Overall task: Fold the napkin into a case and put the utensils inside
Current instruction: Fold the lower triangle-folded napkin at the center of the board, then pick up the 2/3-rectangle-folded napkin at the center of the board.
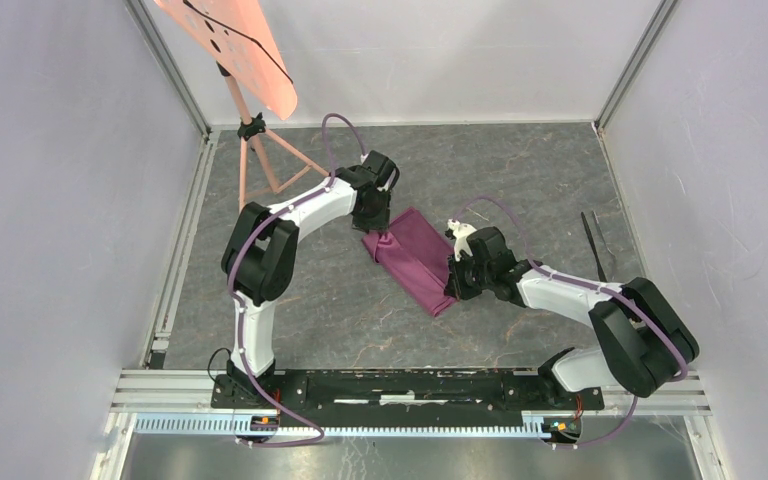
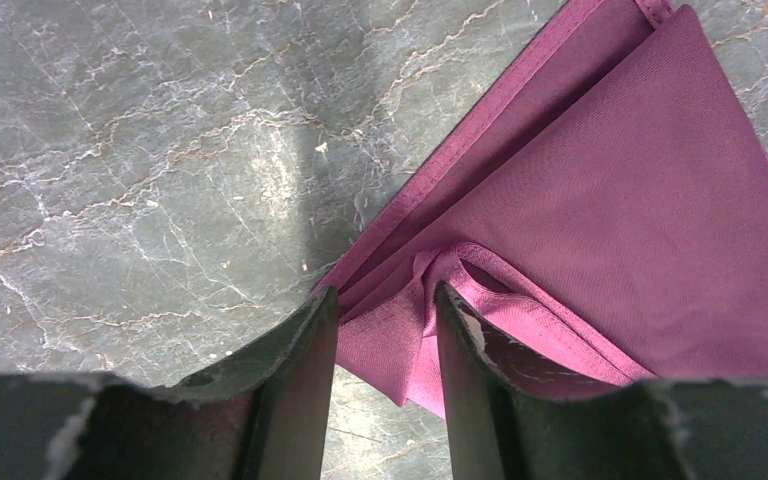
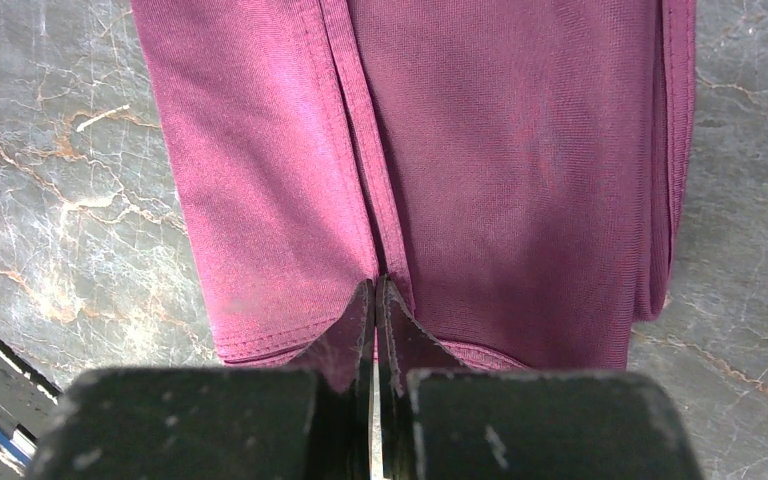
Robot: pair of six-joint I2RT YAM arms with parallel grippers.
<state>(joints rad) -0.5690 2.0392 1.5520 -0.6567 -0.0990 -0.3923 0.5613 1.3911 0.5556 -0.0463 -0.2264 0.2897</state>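
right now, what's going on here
The napkin lies on the table folded into a long strip, worked from both ends. The left end effector straddles one bunched corner with jaws apart; the right end effector is shut, tips on the opposite end. The utensils lie off to the right, not inside.

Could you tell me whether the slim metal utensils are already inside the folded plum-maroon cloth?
No, the slim metal utensils lie on the grey marble table, apart from the folded plum-maroon cloth napkin.
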